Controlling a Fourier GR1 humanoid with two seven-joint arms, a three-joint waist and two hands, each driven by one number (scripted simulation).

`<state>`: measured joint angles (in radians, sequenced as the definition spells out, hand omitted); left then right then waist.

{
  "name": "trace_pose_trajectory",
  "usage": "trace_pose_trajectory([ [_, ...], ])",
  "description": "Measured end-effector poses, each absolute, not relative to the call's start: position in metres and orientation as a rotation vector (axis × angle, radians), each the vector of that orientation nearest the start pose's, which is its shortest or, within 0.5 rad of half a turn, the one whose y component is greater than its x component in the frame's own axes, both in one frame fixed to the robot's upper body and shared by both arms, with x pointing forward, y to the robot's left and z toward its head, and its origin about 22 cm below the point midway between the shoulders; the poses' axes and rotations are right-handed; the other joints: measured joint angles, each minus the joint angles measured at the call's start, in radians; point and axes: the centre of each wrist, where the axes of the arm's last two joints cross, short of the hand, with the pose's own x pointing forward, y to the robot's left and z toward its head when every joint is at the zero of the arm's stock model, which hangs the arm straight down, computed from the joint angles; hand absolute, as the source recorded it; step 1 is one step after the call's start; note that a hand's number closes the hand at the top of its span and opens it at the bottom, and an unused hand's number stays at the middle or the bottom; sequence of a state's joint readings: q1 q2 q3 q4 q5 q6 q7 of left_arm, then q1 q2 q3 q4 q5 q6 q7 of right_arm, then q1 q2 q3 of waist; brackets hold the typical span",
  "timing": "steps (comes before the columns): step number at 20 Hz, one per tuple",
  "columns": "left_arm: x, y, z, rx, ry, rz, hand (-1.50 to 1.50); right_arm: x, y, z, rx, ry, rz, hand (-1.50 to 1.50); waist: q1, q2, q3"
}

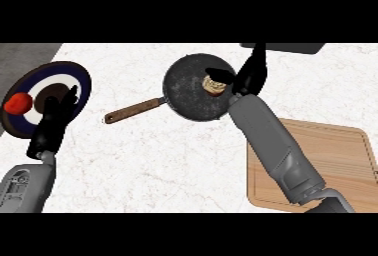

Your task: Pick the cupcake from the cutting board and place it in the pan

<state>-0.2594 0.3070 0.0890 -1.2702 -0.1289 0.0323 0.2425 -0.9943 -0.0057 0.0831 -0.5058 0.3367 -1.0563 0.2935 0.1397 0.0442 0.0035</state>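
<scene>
Blue-ringed plate (78, 75) far left on marble counter (170, 155), red item (18, 103) at its edge.

Tan cupcake (214, 85) upright inside dark, wooden-handled pan (184, 97), up-left of light wooden cutting board (332, 160)

Kitchen: marble counter (170, 160), frying pan (186, 105), wooden cutting board (336, 160), plate (72, 74).

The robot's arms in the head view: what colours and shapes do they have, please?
Both forearms are smooth, rounded grey casings. The right forearm is darker, with panel seams near its lower end. The left forearm is paler, with fine dark lines. Each ends in a slim black hand: left hand, right hand. No cables or sleeves show.
</scene>
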Motion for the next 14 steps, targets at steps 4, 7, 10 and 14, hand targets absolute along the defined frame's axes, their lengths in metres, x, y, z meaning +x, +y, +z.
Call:
trace_pose_trajectory([
  [4, 0.302, 0.325, 0.021, 0.427, -1.253, -0.175, 0.0, 0.42, -0.102, 0.045, -0.911, -1.433, -0.235, -1.5, -0.036, -0.014, -0.001],
  [7, 0.295, 0.334, 0.016, 0.447, -1.24, -0.159, 0.0, 0.414, -0.106, 0.037, -0.915, -1.435, -0.282, -1.5, -0.065, -0.025, -0.002],
  [10, 0.287, 0.344, 0.013, 0.463, -1.221, -0.133, 0.0, 0.403, -0.108, 0.028, -0.903, -1.449, -0.312, -1.5, -0.098, -0.037, -0.003],
  [14, 0.275, 0.357, 0.012, 0.49, -1.197, -0.099, 0.0, 0.378, -0.116, 0.011, -0.88, -1.463, -0.326, -1.5, -0.138, -0.05, -0.004],
])
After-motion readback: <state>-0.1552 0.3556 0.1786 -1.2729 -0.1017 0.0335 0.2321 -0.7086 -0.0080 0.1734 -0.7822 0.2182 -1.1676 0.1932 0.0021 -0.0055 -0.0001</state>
